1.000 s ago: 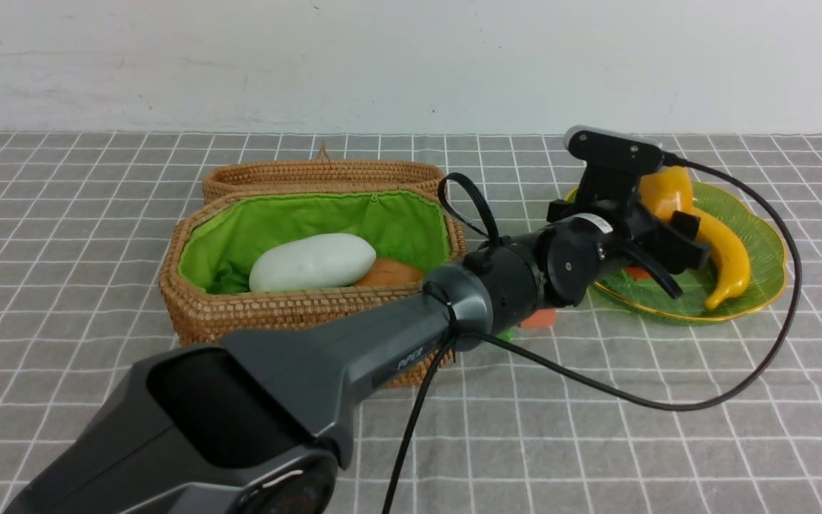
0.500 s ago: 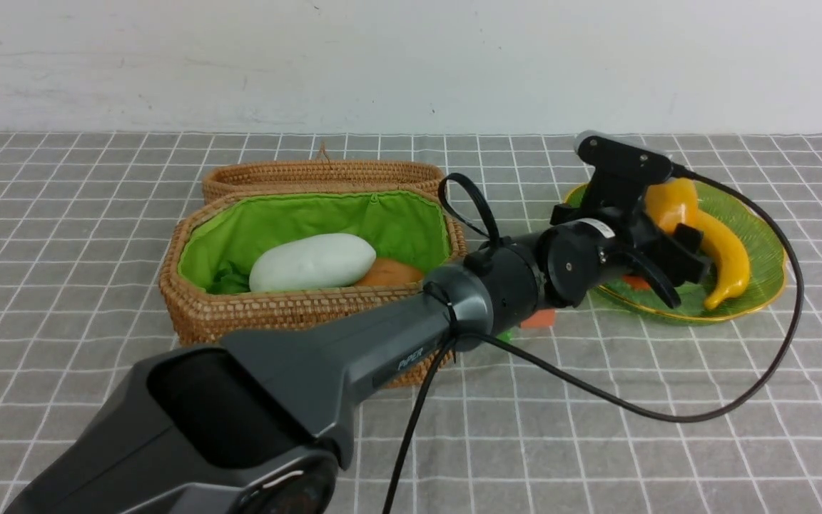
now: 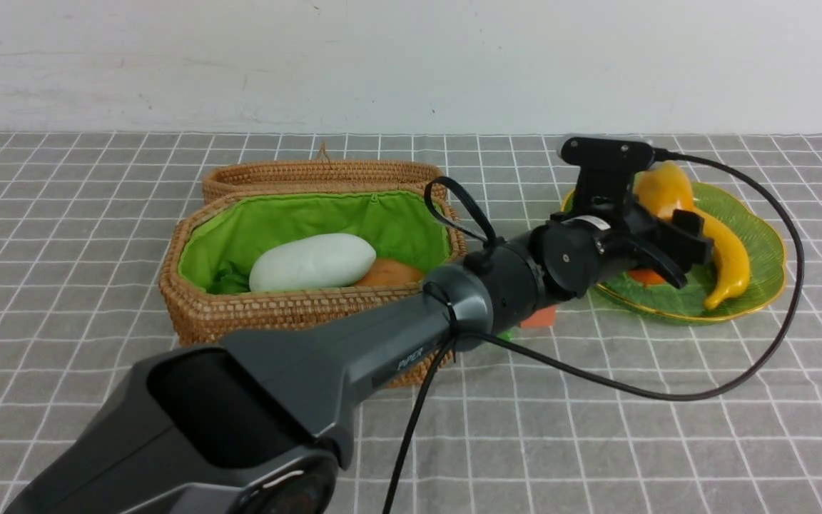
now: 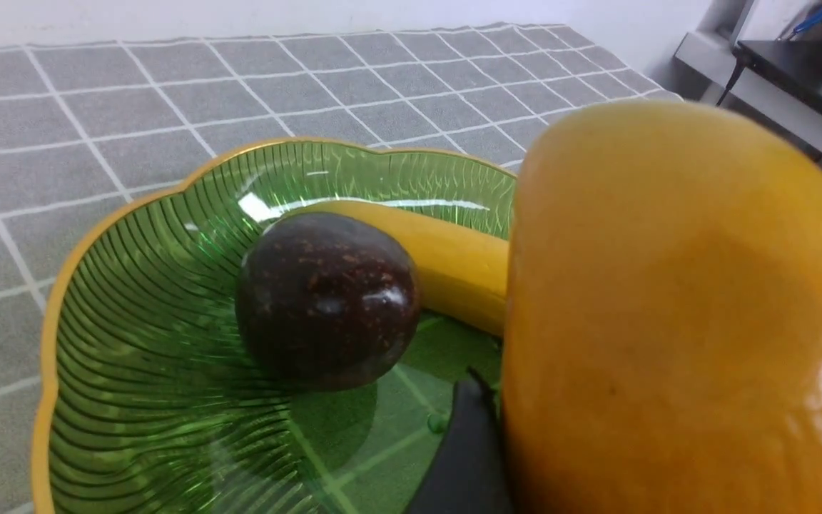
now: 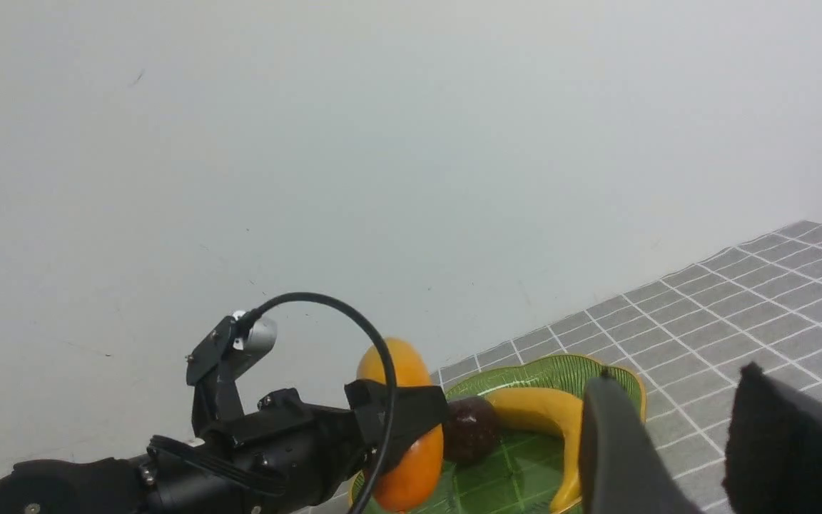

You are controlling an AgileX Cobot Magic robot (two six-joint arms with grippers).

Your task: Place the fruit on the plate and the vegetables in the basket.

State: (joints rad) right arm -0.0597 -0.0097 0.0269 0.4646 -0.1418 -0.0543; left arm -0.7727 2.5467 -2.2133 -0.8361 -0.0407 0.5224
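Observation:
My left gripper point(image 3: 683, 258) reaches across to the green plate point(image 3: 764, 285) and has its jaws wide around the orange-yellow mango point(image 3: 659, 190), held upright just above the dish. In the left wrist view the mango point(image 4: 675, 321) fills the right side, and one dark finger point(image 4: 464, 450) shows beside it. The plum point(image 4: 325, 300) and the banana point(image 4: 454, 253) lie on the plate point(image 4: 125, 278). The banana point(image 3: 730, 260) also shows in the front view. The basket point(image 3: 275, 318) holds the white radish point(image 3: 311, 263) and the potato point(image 3: 391, 272). Eggplant and gourd are hidden. My right gripper point(image 5: 696, 442) is open and empty, away from the plate point(image 5: 561, 365).
A small orange cube point(image 3: 539, 318) and a green cube point(image 3: 504, 333) lie on the grey checked cloth between basket and plate, partly behind my left arm. The basket's lid point(image 3: 322, 173) lies open behind it. The left arm's cable point(image 3: 668, 396) loops over the cloth in front of the plate.
My left gripper has rolled at the wrist over the plate, with the mango still in it. The fruit on the plate and the things in the basket have not moved.

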